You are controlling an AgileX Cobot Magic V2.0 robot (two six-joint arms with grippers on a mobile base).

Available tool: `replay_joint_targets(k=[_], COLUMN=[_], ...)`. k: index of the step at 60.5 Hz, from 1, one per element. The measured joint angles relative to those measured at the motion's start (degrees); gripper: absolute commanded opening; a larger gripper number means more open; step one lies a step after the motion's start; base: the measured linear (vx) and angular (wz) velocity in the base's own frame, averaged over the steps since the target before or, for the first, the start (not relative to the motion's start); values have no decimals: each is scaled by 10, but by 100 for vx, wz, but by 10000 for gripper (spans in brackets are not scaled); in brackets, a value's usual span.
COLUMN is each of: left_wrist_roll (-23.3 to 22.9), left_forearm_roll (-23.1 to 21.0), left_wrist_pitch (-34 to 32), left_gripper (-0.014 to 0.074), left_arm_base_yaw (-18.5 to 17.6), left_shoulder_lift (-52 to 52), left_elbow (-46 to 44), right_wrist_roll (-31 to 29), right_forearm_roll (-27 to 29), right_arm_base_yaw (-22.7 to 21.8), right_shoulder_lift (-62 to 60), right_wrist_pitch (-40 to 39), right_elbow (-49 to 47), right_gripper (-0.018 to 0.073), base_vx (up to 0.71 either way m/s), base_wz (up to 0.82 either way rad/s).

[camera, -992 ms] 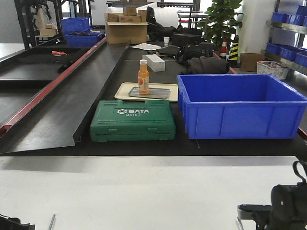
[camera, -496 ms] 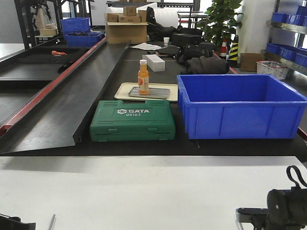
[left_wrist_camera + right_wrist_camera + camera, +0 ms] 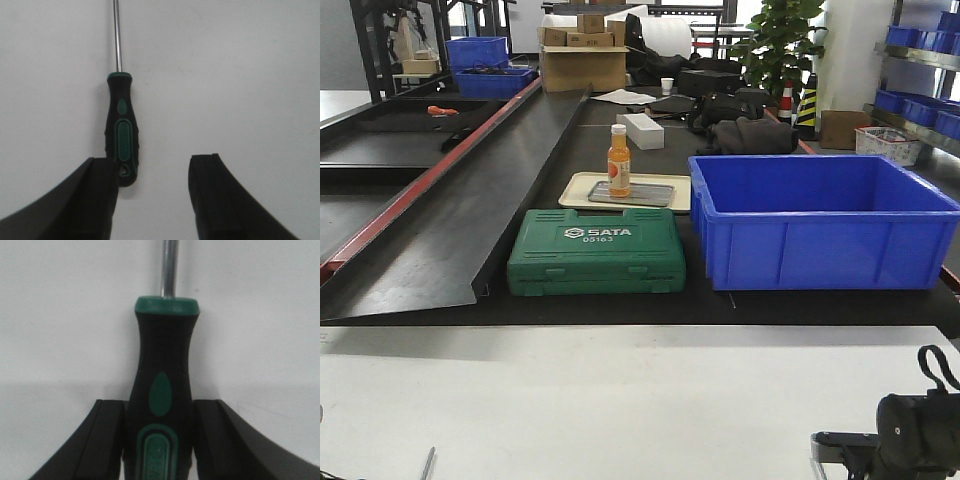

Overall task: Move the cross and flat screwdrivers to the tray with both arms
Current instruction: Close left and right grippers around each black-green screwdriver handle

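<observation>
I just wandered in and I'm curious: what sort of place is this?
Most likely a workshop or warehouse floor: there is a green SATA tool case, a big blue plastic bin, and cardboard boxes stacked further back.

Front plus two wrist views.
Front faces forward over white table (image 3: 620, 400); wrists look down onto it, right one tight on screwdriver (image 3: 162, 390).

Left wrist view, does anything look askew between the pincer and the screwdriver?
Yes. The slim black-and-green-handled screwdriver lies off-centre in the open left pincer, its handle end hard by one finger instead of midway. The right pincer has the other screwdriver centred between its fingers.
</observation>
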Motion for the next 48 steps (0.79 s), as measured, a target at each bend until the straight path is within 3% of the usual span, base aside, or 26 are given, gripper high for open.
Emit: replay_joint_targets(k=[20,40,48], left_wrist_roll=[1,3,3], left_forearm_roll=[-14,67,80], left_wrist_pitch=[15,96,105], left_gripper=[452,451,449], left_arm_base_yaw=[0,0,0], left_shoulder_lift=[50,202,237], left_elbow=[-22,-145,-160], right_wrist_roll=[0,-2,-2], right_forearm_roll=[3,3,3], right_arm_base_yaw=[0,0,0], right_shoulder_lift=[0,0,0], right_wrist_pitch=[-4,-3,-3], right_elbow=[0,0,0], right_gripper=[-8,-8,-8], base_vx=[0,0,0], base_wz=[0,0,0])
